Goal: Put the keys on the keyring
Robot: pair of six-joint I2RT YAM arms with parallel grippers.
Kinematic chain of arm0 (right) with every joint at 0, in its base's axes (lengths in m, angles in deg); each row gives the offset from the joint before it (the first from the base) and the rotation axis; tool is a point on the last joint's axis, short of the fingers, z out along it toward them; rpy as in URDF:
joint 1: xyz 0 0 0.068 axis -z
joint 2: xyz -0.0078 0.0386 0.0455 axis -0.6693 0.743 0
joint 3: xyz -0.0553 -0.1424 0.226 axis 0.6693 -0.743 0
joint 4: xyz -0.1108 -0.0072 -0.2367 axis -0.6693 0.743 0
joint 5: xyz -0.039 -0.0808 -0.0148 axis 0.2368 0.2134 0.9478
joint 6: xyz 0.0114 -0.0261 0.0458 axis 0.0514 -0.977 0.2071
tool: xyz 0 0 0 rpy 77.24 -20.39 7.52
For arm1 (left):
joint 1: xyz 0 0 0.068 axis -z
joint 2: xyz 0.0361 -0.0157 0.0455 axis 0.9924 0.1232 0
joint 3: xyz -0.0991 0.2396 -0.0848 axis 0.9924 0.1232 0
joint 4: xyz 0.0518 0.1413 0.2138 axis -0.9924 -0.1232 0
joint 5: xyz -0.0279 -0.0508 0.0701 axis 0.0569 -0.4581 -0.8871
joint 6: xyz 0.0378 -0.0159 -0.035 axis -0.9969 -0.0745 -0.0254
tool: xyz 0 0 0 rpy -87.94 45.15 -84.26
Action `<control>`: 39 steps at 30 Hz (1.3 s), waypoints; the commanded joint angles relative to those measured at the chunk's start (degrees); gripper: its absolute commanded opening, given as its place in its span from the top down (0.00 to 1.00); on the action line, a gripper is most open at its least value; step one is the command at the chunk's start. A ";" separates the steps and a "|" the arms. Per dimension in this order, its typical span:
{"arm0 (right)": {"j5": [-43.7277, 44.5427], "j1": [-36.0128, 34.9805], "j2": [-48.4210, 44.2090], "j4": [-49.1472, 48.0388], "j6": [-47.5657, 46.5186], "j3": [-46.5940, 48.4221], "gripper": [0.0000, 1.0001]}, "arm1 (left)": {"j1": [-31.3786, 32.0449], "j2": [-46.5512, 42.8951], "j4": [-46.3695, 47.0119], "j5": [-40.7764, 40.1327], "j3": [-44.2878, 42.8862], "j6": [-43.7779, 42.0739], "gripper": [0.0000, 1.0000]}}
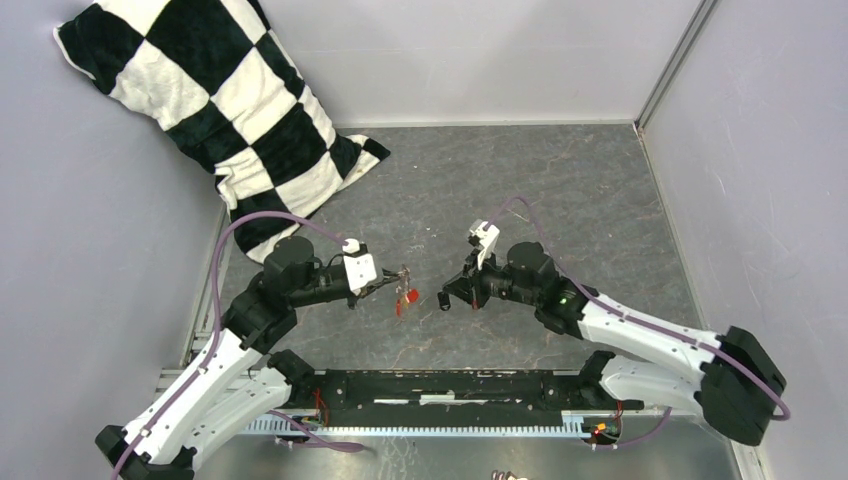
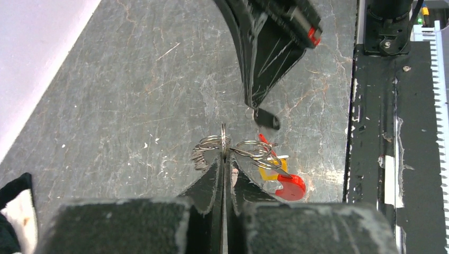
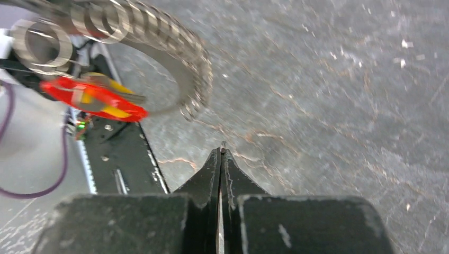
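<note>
My left gripper (image 1: 388, 281) (image 2: 224, 157) is shut on the keyring (image 2: 224, 136), a thin metal loop seen edge-on above the fingertips. Smaller rings (image 2: 253, 151) hang from it, with a red-headed key (image 2: 289, 187) and a yellow-headed key (image 2: 269, 173). My right gripper (image 1: 447, 296) (image 3: 222, 154) is shut on the black-headed key (image 2: 266, 119). It hangs to the right of the keyring and lower, a little apart from it. In the right wrist view only a thin silvery edge (image 3: 223, 144) shows at the tips. The ring bunch (image 3: 180, 53) and red key (image 3: 90, 98) are blurred at top left there.
A black-and-white checkered pillow (image 1: 220, 110) leans in the far left corner. A black rail (image 1: 450, 385) (image 2: 370, 132) runs along the near edge between the arm bases. Grey walls close in the left, back and right sides.
</note>
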 commanded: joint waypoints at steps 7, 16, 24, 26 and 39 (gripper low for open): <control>-9.25 -0.13 -7.51 0.61 -0.21 3.77 0.99 | 0.13 0.33 3.29 0.90 0.33 3.99 0.98; -15.19 -0.14 -7.14 -6.29 4.67 7.70 1.00 | 0.12 -1.23 2.96 4.70 0.83 1.24 0.98; -19.59 -0.14 -5.52 -10.78 7.99 11.02 1.00 | 0.11 -2.62 3.93 7.02 1.29 1.46 0.98; -20.34 -0.15 -4.78 -12.14 8.92 11.40 1.00 | 0.13 -2.37 4.38 7.27 0.99 2.38 0.98; -21.35 -0.16 -3.26 -15.38 11.27 11.51 0.99 | 0.11 -1.67 7.99 8.15 -0.74 8.39 0.98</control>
